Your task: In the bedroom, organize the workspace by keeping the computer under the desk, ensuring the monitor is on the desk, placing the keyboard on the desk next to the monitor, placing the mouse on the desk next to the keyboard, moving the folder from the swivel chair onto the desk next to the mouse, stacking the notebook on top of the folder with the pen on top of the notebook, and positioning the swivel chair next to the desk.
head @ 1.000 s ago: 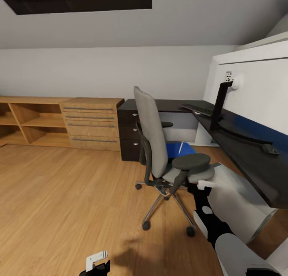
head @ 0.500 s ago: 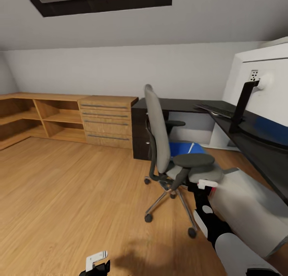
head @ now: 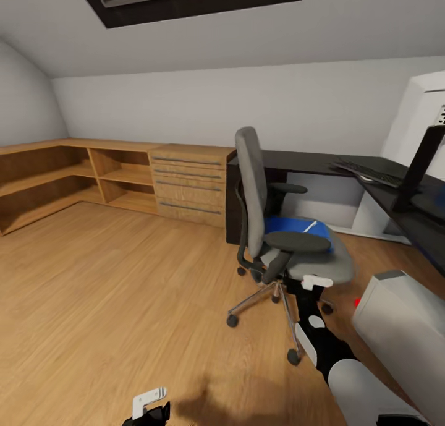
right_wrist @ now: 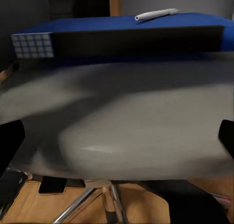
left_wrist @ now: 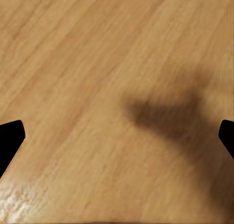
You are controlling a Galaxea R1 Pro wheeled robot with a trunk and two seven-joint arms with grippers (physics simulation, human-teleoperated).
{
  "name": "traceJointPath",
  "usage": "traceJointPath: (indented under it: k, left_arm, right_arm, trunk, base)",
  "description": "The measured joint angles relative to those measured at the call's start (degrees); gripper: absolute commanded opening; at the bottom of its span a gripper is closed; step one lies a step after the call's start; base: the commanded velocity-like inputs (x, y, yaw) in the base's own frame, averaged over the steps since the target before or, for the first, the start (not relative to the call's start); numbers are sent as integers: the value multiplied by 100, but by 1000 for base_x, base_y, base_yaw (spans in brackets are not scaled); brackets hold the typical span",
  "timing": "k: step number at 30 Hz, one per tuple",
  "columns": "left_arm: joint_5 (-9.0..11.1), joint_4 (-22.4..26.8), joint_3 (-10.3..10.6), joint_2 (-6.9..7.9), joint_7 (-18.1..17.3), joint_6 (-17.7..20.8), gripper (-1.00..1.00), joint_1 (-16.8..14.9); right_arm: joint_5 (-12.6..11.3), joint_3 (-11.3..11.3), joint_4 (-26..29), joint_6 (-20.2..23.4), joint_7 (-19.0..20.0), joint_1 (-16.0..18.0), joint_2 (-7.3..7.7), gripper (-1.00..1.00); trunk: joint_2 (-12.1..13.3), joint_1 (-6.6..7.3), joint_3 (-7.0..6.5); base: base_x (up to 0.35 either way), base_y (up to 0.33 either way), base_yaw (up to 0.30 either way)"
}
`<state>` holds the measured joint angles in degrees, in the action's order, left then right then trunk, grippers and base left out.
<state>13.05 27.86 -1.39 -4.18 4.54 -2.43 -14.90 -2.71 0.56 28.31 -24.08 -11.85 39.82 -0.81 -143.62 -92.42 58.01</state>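
The swivel chair point(head: 252, 191) stands on the wood floor in front of the black desk point(head: 296, 161). On its grey seat point(right_wrist: 126, 131) lies the blue folder point(head: 290, 224) point(right_wrist: 122, 25), and the pen point(head: 311, 226) point(right_wrist: 156, 14) rests on top of it. My right gripper point(head: 317, 283) point(right_wrist: 117, 141) is open at the seat's front edge. Low over bare floor, my left gripper point(head: 151, 406) point(left_wrist: 117, 141) is open and empty. The keyboard point(head: 369, 170) and the monitor point(head: 421, 163) are on the desk. The computer point(head: 402, 327) stands at lower right. The notebook is out of view.
A light wooden chest of drawers point(head: 188, 183) and open shelves point(head: 62, 178) line the back and left walls. The chair's chrome star base point(head: 272, 302) spreads near my right arm. A wide stretch of floor point(head: 111, 290) lies to the left.
The head view has swung left, so the desk and monitor slid toward the right edge and more of the shelves came into view. My right gripper stays at the chair seat's front edge.
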Motion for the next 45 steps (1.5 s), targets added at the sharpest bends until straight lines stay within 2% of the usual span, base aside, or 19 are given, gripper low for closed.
traceJointPath:
  k: [17,22,33,45]
  left_arm:
    - [6,-5,8,-9,0,4,100,0]
    - [5,-9,8,-9,0,2,100,-1]
    - [9,-19,7,-10,-1,1,100,-5]
    - [9,-19,3,-9,-1,-3,100,-4]
  right_arm:
    - [19,-1,69,4,6,0,-22,100]
    - [21,-2,78,6,7,-1,-21,100]
    - [96,-55,38,30,72,-4,-20,100]
    - [65,-35,-37,25,90,-3,-8,100]
  trunk:
    - [0,0,65]
    - [0,0,77]
    - [0,0,39]
    - [0,0,-38]
  base:
    - [0,0,248]
    - [0,0,85]
    - [0,0,-120]
    - [0,0,-204]
